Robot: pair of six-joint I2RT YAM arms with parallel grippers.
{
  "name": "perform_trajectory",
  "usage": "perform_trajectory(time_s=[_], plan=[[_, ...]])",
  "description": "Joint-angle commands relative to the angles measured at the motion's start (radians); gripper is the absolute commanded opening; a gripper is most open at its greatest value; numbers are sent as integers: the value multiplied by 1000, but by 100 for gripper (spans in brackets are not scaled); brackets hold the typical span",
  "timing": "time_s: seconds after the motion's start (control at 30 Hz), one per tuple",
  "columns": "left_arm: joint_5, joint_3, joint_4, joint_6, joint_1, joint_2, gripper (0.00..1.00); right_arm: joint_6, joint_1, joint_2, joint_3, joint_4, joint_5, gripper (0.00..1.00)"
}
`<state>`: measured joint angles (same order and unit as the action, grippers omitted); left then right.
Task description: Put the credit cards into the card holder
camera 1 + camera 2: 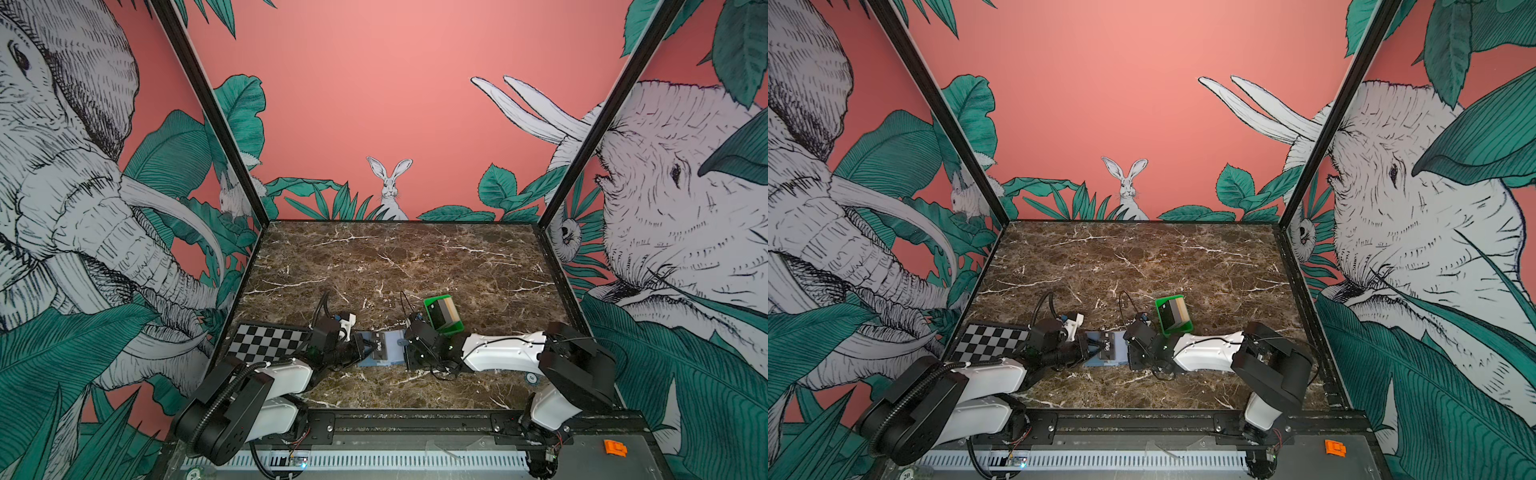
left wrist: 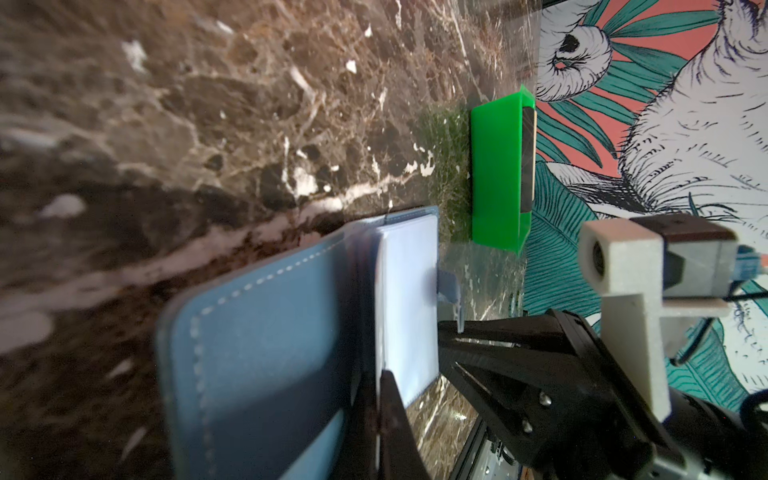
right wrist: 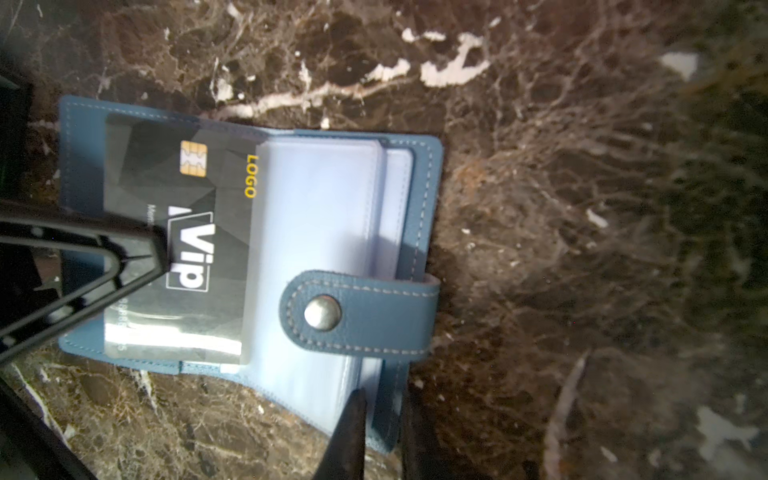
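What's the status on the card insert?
Left end effector shut on VIP card, at clear sleeves. Right end effector pinching card holder edge. Snap tab lying across sleeves; other cards in green tray.

walls (image 1: pixel 374 104): coral jungle mural, elephants (image 1: pixel 62 187), rabbit (image 1: pixel 390 187) | tabletop (image 1: pixel 415 257): dark brown marble, white veins

We find the far half of the marble table (image 1: pixel 395 257) open for passage. Nearer, the left gripper (image 1: pixel 366 347), pinching the black credit card (image 1: pixel 379 349), and the right gripper (image 1: pixel 404 353), clamped on the card holder (image 1: pixel 392 348), crowd the middle. The checkerboard plate (image 1: pixel 266 343) fills the near left, and the green tray (image 1: pixel 451 329) stands just beyond the right gripper.
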<state>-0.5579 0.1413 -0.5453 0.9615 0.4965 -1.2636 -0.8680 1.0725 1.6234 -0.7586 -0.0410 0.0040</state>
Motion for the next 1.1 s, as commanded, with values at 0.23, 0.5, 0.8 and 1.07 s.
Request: perform_trajectory(time_s=[0.23,0.5,0.8,1.07], plan=[[19,-18,18,5,25,-32,1,-8,5,33,-13,13,0,17],[25,-3,5,6,36,-65,4,-8,5,31,-8,14,2,17],[40,7,-17,20,62,-97,10,-8,5,30,-7,12,3,17],[74,37,66,2,76,-95,18,-10,6,23,-2,9,7,17]])
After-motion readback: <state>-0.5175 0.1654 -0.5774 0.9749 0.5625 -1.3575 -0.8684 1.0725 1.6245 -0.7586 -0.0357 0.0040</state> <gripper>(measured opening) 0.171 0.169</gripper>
